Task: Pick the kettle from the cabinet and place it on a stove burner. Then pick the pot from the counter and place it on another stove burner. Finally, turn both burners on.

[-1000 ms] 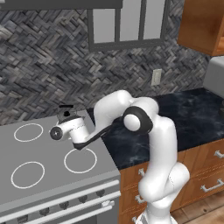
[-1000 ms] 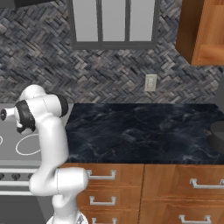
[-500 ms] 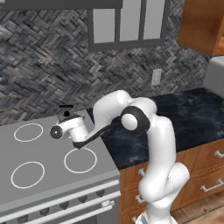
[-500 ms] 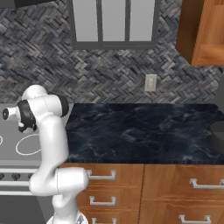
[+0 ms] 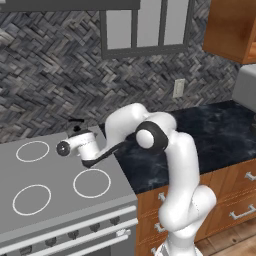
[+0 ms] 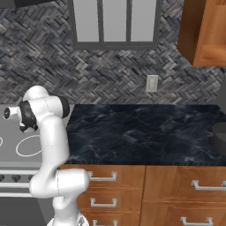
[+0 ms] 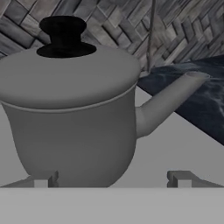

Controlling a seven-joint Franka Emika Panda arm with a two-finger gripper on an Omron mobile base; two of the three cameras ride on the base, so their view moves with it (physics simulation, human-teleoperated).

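- The fingers (image 7: 111,178) are spread wide, one tip (image 7: 43,179) at the lower left and the other at the lower right of the hand view, and nothing is gripped between them.
- The kettle (image 7: 74,109) is seen directly ahead of the fingers in the hand view, standing upright on the flat grey cooktop (image 7: 175,148), with its black lid knob on top and its short spout pointing to the right of that view.
- The left tip lies close to the kettle's lower body; whether it touches cannot be told.
- In the left base view the kettle (image 5: 76,129) is mostly hidden behind the white hand, only its black top showing at the rear right of the cooktop (image 5: 55,200), close to the herringbone-tiled wall (image 5: 50,75).
- Three white burner rings are seen on the cooktop; the front right ring (image 5: 92,183) is bare.
- The desk (image 6: 141,132), black with faint white veins, runs to the right of the cooktop over brown drawers (image 6: 176,190) with silver handles.
- The pot (image 6: 219,137) is seen at the far right edge of the right base view, resting on the desk, well apart from the kettle.
- The cabinet (image 6: 204,31) hangs on the wall above that end of the desk.
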